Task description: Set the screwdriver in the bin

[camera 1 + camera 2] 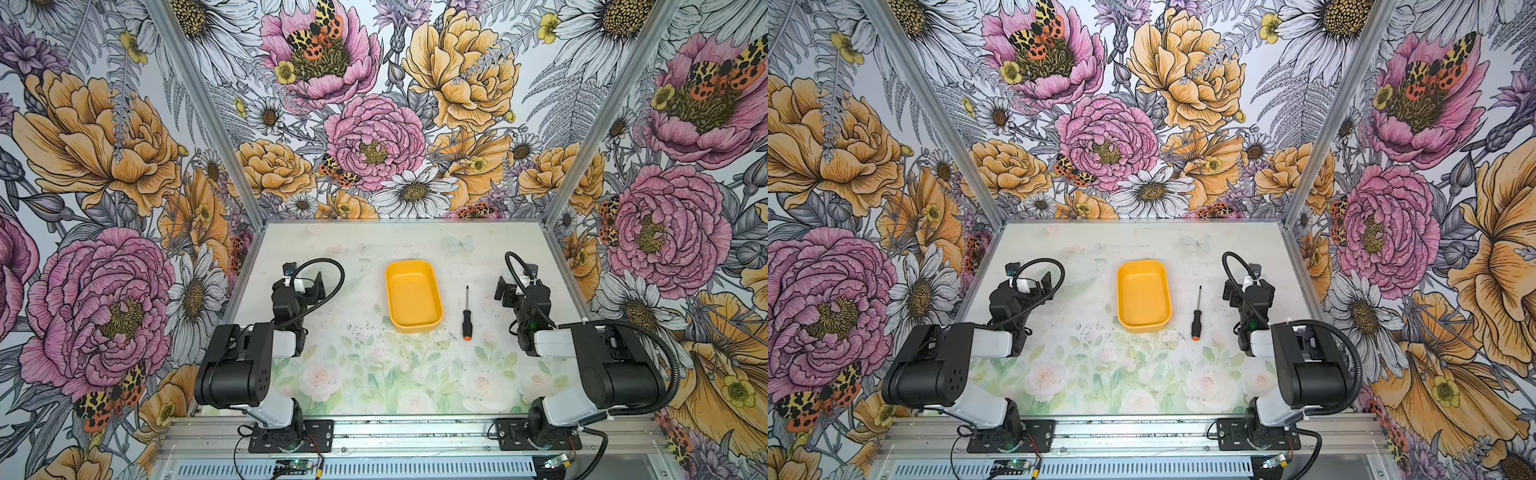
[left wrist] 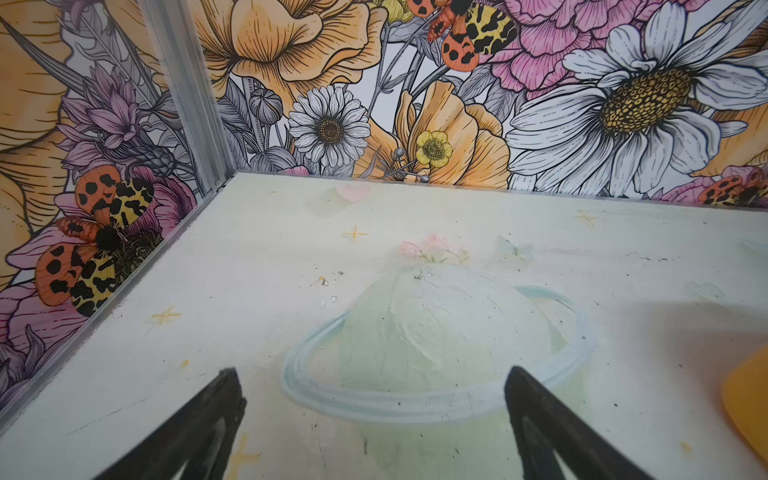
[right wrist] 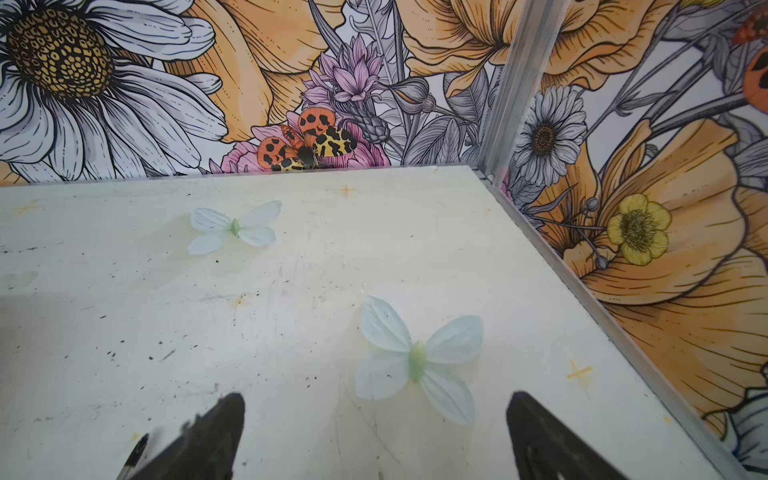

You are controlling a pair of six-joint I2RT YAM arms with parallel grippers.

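the bin point(image 1: 413, 296) sits on the table point(image 1: 374, 374) between the two grippers, its long side running away from the arm bases. its whole inner floor shows plain yellow-orange in both top views. the screwdriver point(image 1: 466, 312) lies flat on the table outside the bin, just beside the wall that faces the right gripper point(image 3: 376, 398), and apart from that wall. it lies between that gripper and the bin, with its shaft pointing away from the arm bases and its orange cap toward them. the right gripper's jaws stand wide, with only painted table between them. in the right wrist view a thin dark tip of the screwdriver shows just outside one finger. the left gripper point(image 2: 372, 374) is spread wide too, over the painted table, and a corner of the bin shows off to its inner side.
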